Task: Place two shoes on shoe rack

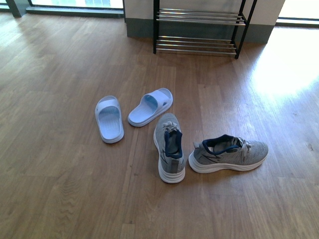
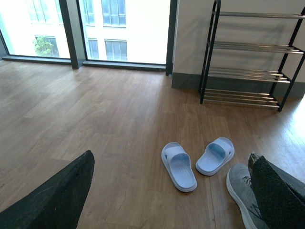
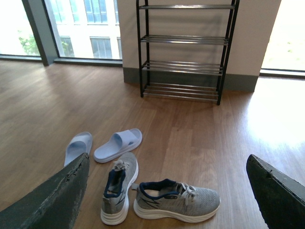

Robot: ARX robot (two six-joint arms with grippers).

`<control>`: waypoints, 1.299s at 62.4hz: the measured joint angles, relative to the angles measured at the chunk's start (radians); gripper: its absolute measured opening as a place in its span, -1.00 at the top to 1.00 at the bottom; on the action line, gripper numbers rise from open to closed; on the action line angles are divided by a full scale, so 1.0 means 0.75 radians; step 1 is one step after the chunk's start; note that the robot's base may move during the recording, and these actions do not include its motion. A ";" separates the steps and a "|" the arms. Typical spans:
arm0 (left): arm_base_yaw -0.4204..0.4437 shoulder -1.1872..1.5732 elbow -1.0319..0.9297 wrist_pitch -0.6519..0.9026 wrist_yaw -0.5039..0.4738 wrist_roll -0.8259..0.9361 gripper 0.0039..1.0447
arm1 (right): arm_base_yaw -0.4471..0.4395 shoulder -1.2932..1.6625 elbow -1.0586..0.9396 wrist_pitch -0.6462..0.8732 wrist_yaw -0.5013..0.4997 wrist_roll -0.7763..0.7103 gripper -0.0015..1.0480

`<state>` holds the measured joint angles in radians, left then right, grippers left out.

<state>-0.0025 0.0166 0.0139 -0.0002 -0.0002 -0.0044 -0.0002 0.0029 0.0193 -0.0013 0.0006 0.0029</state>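
Left gripper point(image 2: 170, 157): its two dark fingers point(image 2: 62, 191) are spread wide with nothing between them; it hangs above the floor, well apart from the shoe rack.
Right gripper point(image 3: 167, 159): fingers point(image 3: 52, 195) likewise spread wide and holding nothing, facing the shoe rack from well back.
Toe-on sneaker point(image 1: 169, 149): grey knit with a white sole and navy lining, standing on its sole on the floor, toe toward the shoe rack and heel away from it, well short of the rack.
Side-on sneaker point(image 1: 229, 153): the same make, on its sole and lying crosswise to the shoe rack, about as far from it as its mate. Its heel is just beside the toe-on sneaker's side; whether they touch cannot be told.
Slide sandals point(image 1: 108, 118): two pale blue slides on the floor, nearer the shoe rack than the sneakers but apart from it, and off toward its left end. One lies just beside the toe-on sneaker's toe.
Shoe rack point(image 1: 197, 45): black frame with tiers of chrome rods, standing on the floor against the wall point(image 3: 252, 43); neither sneaker is on it.
Floor point(image 1: 60, 174): brown wood planks, sunlit to the right of the shoe rack.
Windows point(image 2: 124, 33): tall panes to the left of the shoe rack.
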 joint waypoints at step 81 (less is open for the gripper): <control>0.000 0.000 0.000 0.000 0.000 0.000 -0.83 | 0.000 0.000 0.000 0.000 0.000 0.000 -0.82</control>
<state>-0.0025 0.0166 0.0139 -0.0002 -0.0002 -0.0044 -0.0002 0.0029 0.0193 -0.0013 0.0006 0.0029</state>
